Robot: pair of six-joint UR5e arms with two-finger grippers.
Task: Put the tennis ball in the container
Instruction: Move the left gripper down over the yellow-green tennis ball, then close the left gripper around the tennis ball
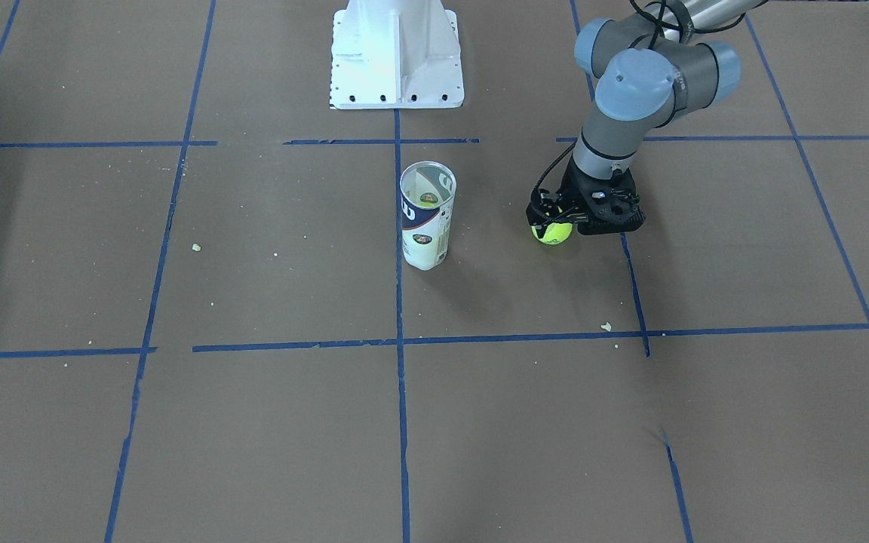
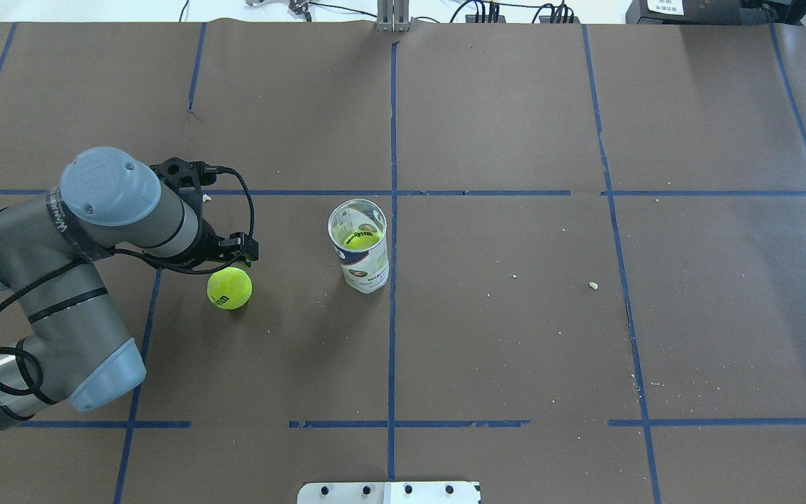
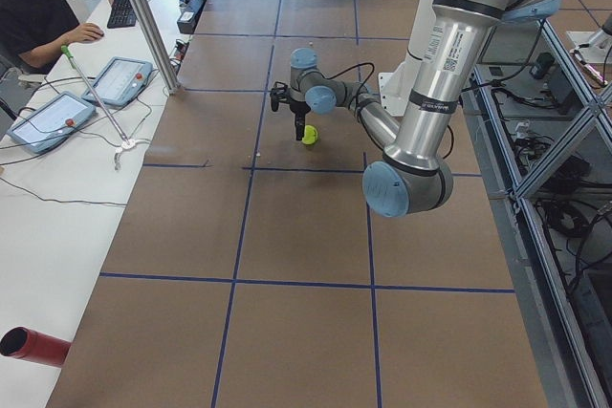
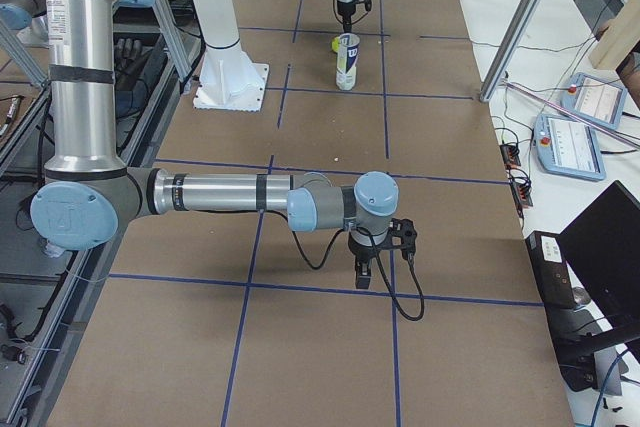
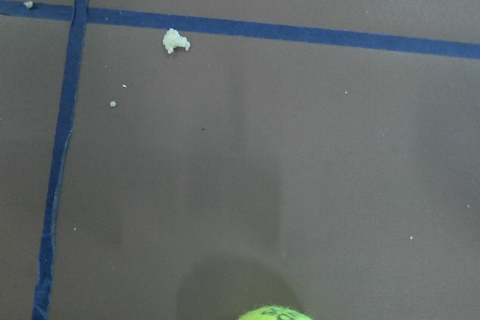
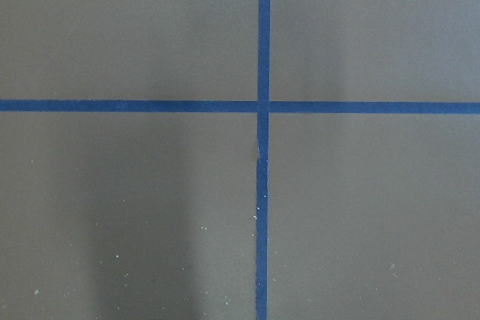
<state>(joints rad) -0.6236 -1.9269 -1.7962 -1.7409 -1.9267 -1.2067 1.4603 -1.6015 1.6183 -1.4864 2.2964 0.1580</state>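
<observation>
The tennis ball [image 2: 229,290] is bright yellow-green with dark print. It sits on the brown table, left of the container [image 2: 366,269]. My left gripper [image 2: 228,269] points straight down with its fingers wide open just above the ball. Only the ball's top [image 5: 276,313] peeks in at the bottom edge of the left wrist view. The container [image 1: 425,230] stands upright and open, with another yellow ball [image 2: 361,240] inside. My right gripper [image 4: 364,275] hovers low far off to the right; it is wide open.
The white robot base [image 1: 397,56] stands behind the container. Blue tape lines cross the table and a few pale crumbs [image 1: 606,326] lie on it. A seated operator [image 3: 38,7] and tablets are beyond the far edge.
</observation>
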